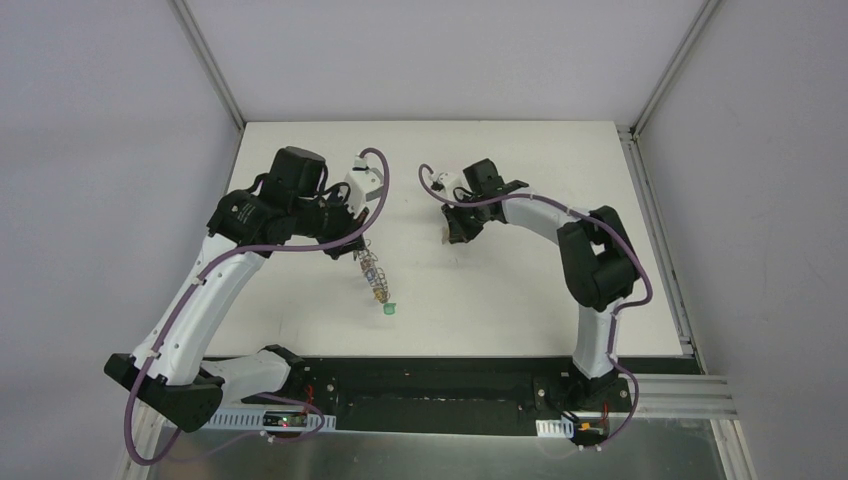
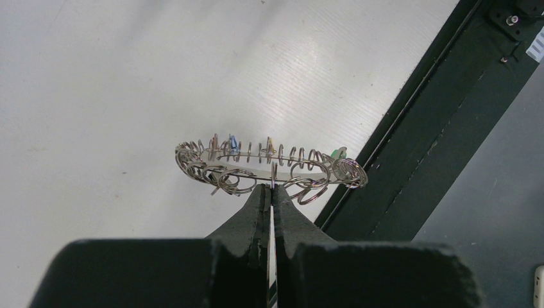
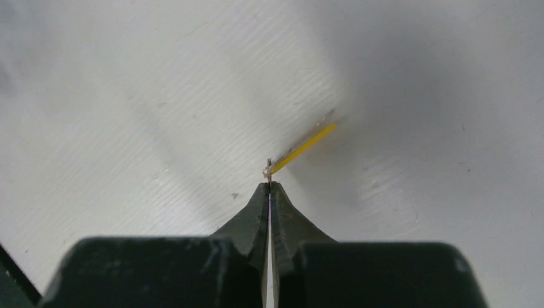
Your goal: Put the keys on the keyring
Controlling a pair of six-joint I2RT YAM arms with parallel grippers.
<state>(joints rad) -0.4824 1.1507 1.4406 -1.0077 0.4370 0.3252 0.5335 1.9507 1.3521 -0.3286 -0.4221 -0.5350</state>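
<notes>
The keyring (image 2: 256,171), a flat grey metal ring fringed with small wire loops, is pinched at its near edge by my left gripper (image 2: 272,187), which is shut on it. Tiny keys with blue (image 2: 233,142), yellow (image 2: 269,142) and green (image 2: 338,153) heads hang from its far side. In the top view the keyring (image 1: 375,275) trails from the left gripper (image 1: 357,252) toward the green key (image 1: 389,309). My right gripper (image 3: 269,185) is shut on the metal end of a loose yellow-headed key (image 3: 301,149), just over the white table. In the top view the right gripper (image 1: 453,238) is right of the keyring, well apart from it.
The white table (image 1: 500,300) is walled by pale panels at the back and both sides. A black base strip (image 1: 430,385) runs along the near edge. In the left wrist view that black base strip (image 2: 410,128) lies just right of the keyring.
</notes>
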